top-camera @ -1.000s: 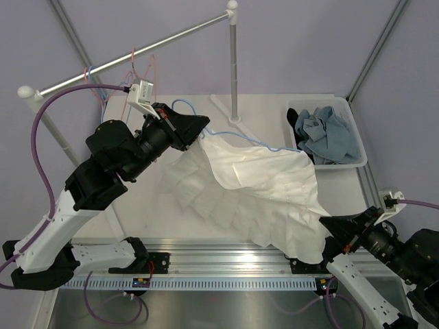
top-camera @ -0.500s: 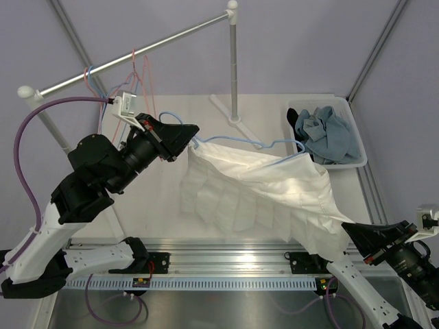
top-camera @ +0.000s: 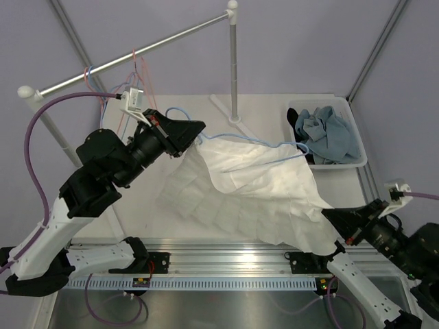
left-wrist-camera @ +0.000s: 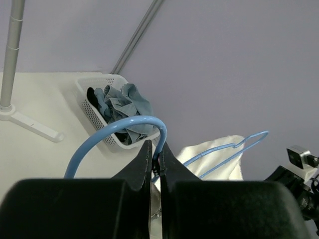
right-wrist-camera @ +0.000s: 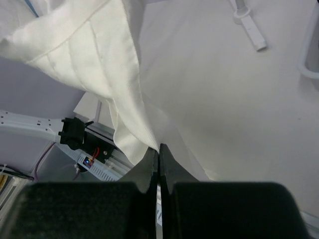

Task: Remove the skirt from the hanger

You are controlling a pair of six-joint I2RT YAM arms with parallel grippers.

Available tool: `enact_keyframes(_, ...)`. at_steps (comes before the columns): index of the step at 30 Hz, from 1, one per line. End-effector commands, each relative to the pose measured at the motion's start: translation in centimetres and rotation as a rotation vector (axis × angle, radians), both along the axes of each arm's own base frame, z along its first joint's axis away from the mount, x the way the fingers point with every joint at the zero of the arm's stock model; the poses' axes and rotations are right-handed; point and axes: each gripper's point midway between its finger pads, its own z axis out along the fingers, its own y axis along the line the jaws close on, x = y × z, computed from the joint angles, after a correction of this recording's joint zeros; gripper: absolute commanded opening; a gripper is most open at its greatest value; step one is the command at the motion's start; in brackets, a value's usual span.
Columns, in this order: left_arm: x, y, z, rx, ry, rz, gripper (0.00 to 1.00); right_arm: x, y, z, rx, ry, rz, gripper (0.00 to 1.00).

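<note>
No black skirt shows for certain; a bit of black fabric (top-camera: pixel 293 118) lies in the basket, also in the left wrist view (left-wrist-camera: pixel 93 97). A thin pink hanger (top-camera: pixel 145 68) hangs bare on the rail. My left gripper (top-camera: pixel 199 130) (left-wrist-camera: pixel 155 149) is shut on the neck of a light-blue hanger (top-camera: pixel 254 140) (left-wrist-camera: pixel 114 127) that carries a white skirt (top-camera: pixel 254 185) (left-wrist-camera: pixel 219 154). My right gripper (top-camera: pixel 328 216) (right-wrist-camera: pixel 158 148) is shut on the skirt's lower hem (right-wrist-camera: pixel 99 45), stretching it across the table.
A white basket (top-camera: pixel 343 103) (left-wrist-camera: pixel 84 92) at the back right holds blue denim (top-camera: pixel 329 137). The clothes rail (top-camera: pixel 103 67) crosses the back left with other wire hangers; its upright pole (top-camera: pixel 234 68) stands mid-back, and its foot (right-wrist-camera: pixel 246 22) lies on the table.
My right gripper pulled the skirt hem out to the right, then came back left and up. My left gripper shifted slightly left and to the front, then partly returned. More of the blue hanger wire is bare.
</note>
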Motion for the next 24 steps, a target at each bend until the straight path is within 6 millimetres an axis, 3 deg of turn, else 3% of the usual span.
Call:
enact_keyframes(1,-0.8,-1.3,4.1,-0.133,-0.082,-0.088,0.00,3.7,4.3,1.8,0.022,-0.015,0.121,0.00)
enact_keyframes(5,-1.9,-4.3,5.3,-0.203,-0.056,-0.245,0.00,6.6,8.1,1.4,0.044,0.039,0.227,0.00)
enact_keyframes(9,-2.2,-4.9,5.8,-0.215,-0.053,-0.277,0.00,8.1,9.9,1.3,0.068,0.056,0.279,0.00)
enact_keyframes(13,-2.9,-3.8,6.9,-0.237,-0.077,-0.270,0.00,9.8,10.4,0.8,0.060,0.049,0.253,0.00)
enact_keyframes(17,-4.9,-1.8,9.4,-0.273,-0.129,-0.298,0.00,13.0,10.6,0.9,-0.024,0.043,0.198,0.00)
enact_keyframes(18,-5.4,-1.3,9.9,-0.280,-0.142,-0.304,0.00,14.2,10.2,1.2,-0.067,0.016,0.160,0.00)
enact_keyframes(19,-6.1,-0.7,10.3,-0.287,-0.154,-0.313,0.00,14.9,9.9,3.1,-0.076,-0.022,0.127,0.00)
enact_keyframes(21,-6.7,-0.1,10.2,-0.269,-0.166,-0.315,0.00,18.2,8.8,3.8,-0.166,-0.051,0.014,0.00)
enact_keyframes(22,-7.2,0.7,10.3,-0.268,-0.177,-0.313,0.00,18.8,8.1,6.4,-0.174,-0.109,-0.032,0.00)
enact_keyframes(24,-7.1,1.0,8.6,-0.209,-0.168,-0.292,0.00,21.8,6.7,7.8,-0.263,-0.147,-0.145,0.00)
